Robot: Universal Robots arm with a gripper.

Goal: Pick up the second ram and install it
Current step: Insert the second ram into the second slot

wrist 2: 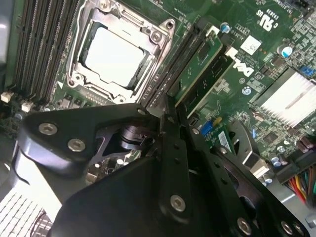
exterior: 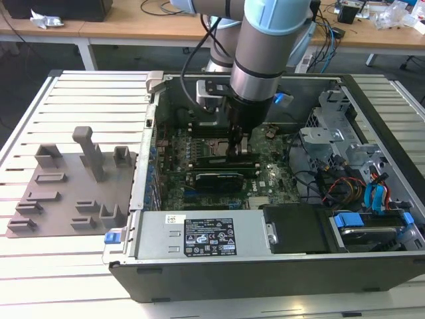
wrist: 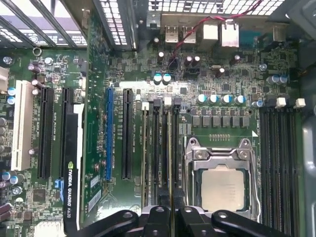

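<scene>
The second ram (wrist: 171,148) stands on edge in a black memory slot right beside the CPU socket (wrist: 222,187). From above it shows as a thin line, and in the second wrist view as a green board with dark chips (wrist 2: 197,69). My gripper (wrist: 171,210) is shut on its middle, one black finger on each face. In the exterior view the gripper (exterior: 236,151) reaches straight down into the open computer case, onto the slots next to the socket (exterior: 216,147). The lower edge of the stick is hidden between the slot walls.
A black graphics card (wrist: 71,163) stands in an expansion slot further from the socket. More memory slots (wrist: 279,163) run along the socket's other side. The power supply (exterior: 199,236), drive cage (exterior: 332,143) and cables (exterior: 358,189) crowd the case. A grey parts fixture (exterior: 73,186) lies outside it.
</scene>
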